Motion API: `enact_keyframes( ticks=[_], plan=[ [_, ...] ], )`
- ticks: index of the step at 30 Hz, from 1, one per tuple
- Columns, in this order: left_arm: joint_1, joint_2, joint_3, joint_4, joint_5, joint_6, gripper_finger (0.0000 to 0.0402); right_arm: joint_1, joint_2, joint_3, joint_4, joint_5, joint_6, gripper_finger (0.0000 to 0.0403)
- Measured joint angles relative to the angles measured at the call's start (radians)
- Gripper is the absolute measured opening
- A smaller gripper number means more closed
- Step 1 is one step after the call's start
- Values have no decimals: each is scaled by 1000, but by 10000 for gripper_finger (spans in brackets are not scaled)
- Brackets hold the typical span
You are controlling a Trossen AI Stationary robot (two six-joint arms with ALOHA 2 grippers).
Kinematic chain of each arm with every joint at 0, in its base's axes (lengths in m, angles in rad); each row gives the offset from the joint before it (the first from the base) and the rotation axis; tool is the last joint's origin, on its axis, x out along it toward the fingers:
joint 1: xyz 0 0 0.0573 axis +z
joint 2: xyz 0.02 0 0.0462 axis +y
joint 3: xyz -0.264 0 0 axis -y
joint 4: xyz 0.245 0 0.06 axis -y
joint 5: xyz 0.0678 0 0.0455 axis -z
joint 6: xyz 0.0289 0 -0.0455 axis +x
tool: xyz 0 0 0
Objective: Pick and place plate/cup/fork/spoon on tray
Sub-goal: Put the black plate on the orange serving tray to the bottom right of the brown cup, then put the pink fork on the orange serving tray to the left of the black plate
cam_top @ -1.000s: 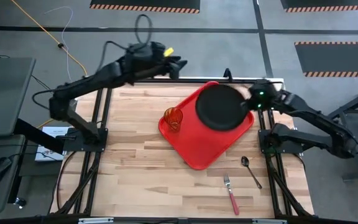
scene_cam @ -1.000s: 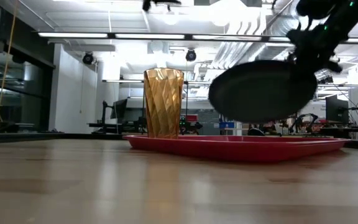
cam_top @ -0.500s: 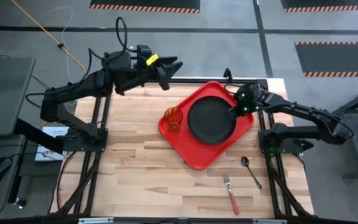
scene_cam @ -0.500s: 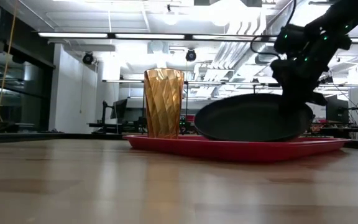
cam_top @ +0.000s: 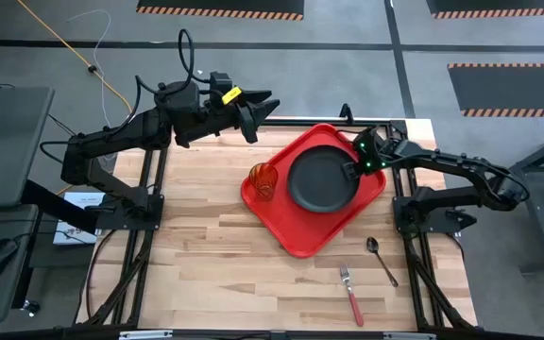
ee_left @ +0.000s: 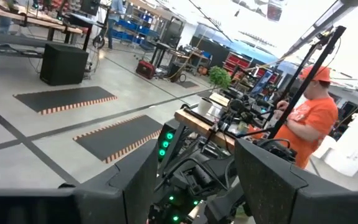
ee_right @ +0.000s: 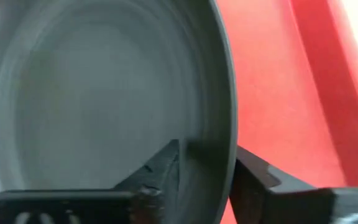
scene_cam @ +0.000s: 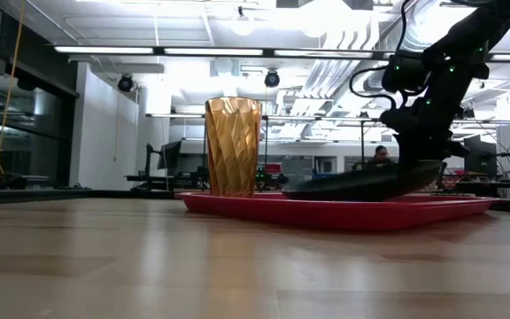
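The dark grey plate [cam_top: 322, 179] is on the red tray [cam_top: 296, 236], tilted in the low view [scene_cam: 361, 184], with its rim away from my gripper down on the tray. The amber cup [cam_top: 263, 179] stands upright on the tray's left part. My right gripper [cam_top: 355, 170] is opening around the plate's right rim. My left gripper [cam_top: 263, 107] is open and empty, raised over the table's far edge. The red-handled fork [cam_top: 350, 293] and the dark spoon [cam_top: 381, 257] lie on the table near the front right. My right gripper is letting go of the plate's raised rim on its right side [ee_right: 225, 143], one finger [ee_right: 160, 168] inside the plate and one [ee_right: 253, 177] outside. The fingers come slanting down from the table's right. The right side [scene_cam: 428, 168] is slightly raised; the opposite edge [scene_cam: 295, 190] rests on the tray.
The tray lies turned at an angle on the wooden table [cam_top: 206, 264]. Bare wood lies to the left and front of it. A person in an orange shirt [ee_left: 309, 121] stands in the room beyond the table.
My right gripper has gone down and toward the table's left with the plate. The plate was lifted clear and steeply tilted; now it lies almost flat, its left edge on the tray. My left arm has risen a little.
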Motion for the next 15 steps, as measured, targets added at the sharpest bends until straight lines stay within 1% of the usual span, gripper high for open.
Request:
enact_keyframes(
  ticks=[2,9,12,15],
  plan=[
    [0,0,0,-1,0,2,200,0,-11,0,0,21,-12,131],
    [3,-5,-1,-4,-1,36,200,1,-53,0,-6,19,-55,197],
    [7,-4,-1,-24,-1,63,200,1,-80,0,-3,28,-83,214],
    [15,-17,-2,-67,-1,93,200,1,-114,0,-3,51,-83,221]
  ],
)
